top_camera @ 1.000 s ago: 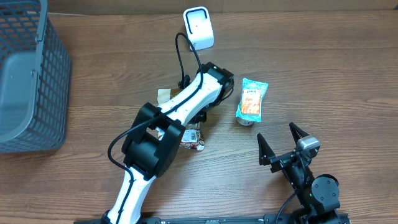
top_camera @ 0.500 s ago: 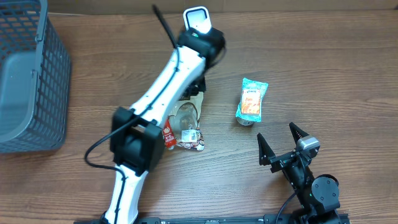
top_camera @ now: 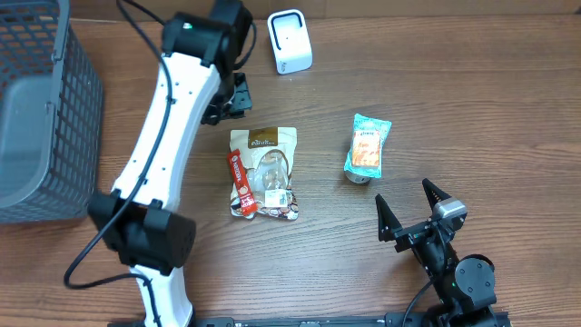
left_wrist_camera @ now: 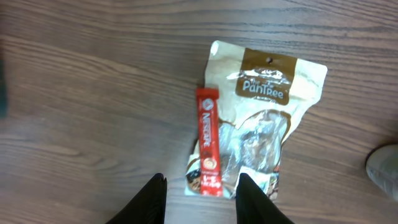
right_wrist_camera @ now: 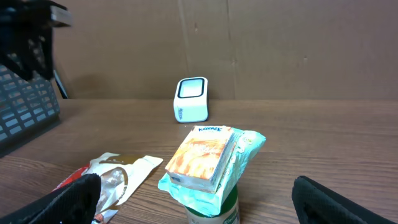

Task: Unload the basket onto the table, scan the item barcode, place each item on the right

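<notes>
The grey basket [top_camera: 36, 109] runs off the left and top edges of the overhead view. There the left arm [top_camera: 172, 118] covers much of the left gripper [top_camera: 232, 98], so its jaws cannot be read from above. The left wrist view cuts its fingers [left_wrist_camera: 154, 200] off at the bottom edge, and a pale round thing [left_wrist_camera: 384, 171] is clipped at the right edge. Under the snack bag [top_camera: 369, 145] only a sliver of a can [top_camera: 359, 178] shows. The right gripper [top_camera: 406, 202] has fingers [right_wrist_camera: 65, 202] that are blurred and clipped at its wrist view's lower corners.
</notes>
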